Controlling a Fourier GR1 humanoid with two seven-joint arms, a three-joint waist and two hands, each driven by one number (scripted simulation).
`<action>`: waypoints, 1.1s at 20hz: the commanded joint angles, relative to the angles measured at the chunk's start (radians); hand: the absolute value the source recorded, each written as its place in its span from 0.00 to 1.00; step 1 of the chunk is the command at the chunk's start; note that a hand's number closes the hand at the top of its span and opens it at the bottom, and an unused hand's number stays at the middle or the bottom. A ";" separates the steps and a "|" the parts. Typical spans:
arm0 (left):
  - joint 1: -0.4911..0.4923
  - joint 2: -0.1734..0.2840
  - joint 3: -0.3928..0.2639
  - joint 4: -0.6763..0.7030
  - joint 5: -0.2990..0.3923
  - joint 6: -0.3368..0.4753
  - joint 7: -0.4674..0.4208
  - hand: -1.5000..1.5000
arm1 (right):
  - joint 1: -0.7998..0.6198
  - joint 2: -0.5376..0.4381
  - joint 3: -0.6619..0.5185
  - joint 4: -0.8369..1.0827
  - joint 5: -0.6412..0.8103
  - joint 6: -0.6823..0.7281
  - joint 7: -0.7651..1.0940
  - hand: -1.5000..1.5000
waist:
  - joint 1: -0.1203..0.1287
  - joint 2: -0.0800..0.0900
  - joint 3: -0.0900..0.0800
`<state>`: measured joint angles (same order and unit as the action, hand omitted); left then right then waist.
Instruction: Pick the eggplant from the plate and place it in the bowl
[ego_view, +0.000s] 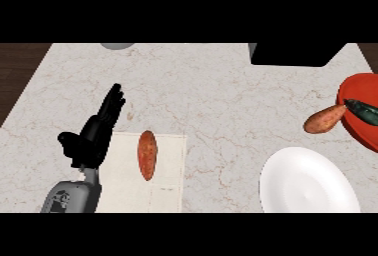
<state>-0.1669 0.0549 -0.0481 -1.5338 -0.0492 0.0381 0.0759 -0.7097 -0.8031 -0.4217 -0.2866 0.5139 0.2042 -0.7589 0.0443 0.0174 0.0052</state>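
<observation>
The white bowl (308, 184) sits at the lower right with nothing on it. A dark, elongated eggplant (363, 111) lies on the red plate (358, 87) at the right edge. An orange sweet potato (325, 119) leans against the plate's left rim. My left hand (94, 131) rests open at the left, fingers straight and pointing up, holding nothing. It stands just left of a white mat. My right hand does not show.
A second sweet potato (147, 155) lies lengthwise on the white mat (168, 170) beside my left hand. A black box (297, 54) stands at the back right. A grey round object (118, 45) peeks in at the back edge.
</observation>
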 joint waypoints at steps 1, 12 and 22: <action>0.026 -0.007 -0.014 -0.028 -0.001 -0.001 0.009 0.50 | -0.021 0.011 -0.077 0.047 -0.071 -0.015 -0.071 0.00 | -0.001 -0.002 0.000; 0.008 -0.004 0.009 -0.016 -0.001 0.012 0.029 0.50 | 0.001 -0.182 -0.190 0.153 -0.196 0.288 -0.017 0.00 | -0.015 -0.004 0.000; 0.039 -0.011 -0.012 -0.022 -0.007 -0.003 -0.010 0.50 | 0.112 -0.221 -0.215 0.143 -0.250 0.508 -0.060 0.00 | -0.020 -0.003 0.003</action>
<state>-0.1488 0.0514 -0.0444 -1.5445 -0.0519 0.0393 0.0743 -0.6538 -1.0172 -0.6284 -0.1514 0.2804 0.5325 -0.6960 0.0248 0.0144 0.0068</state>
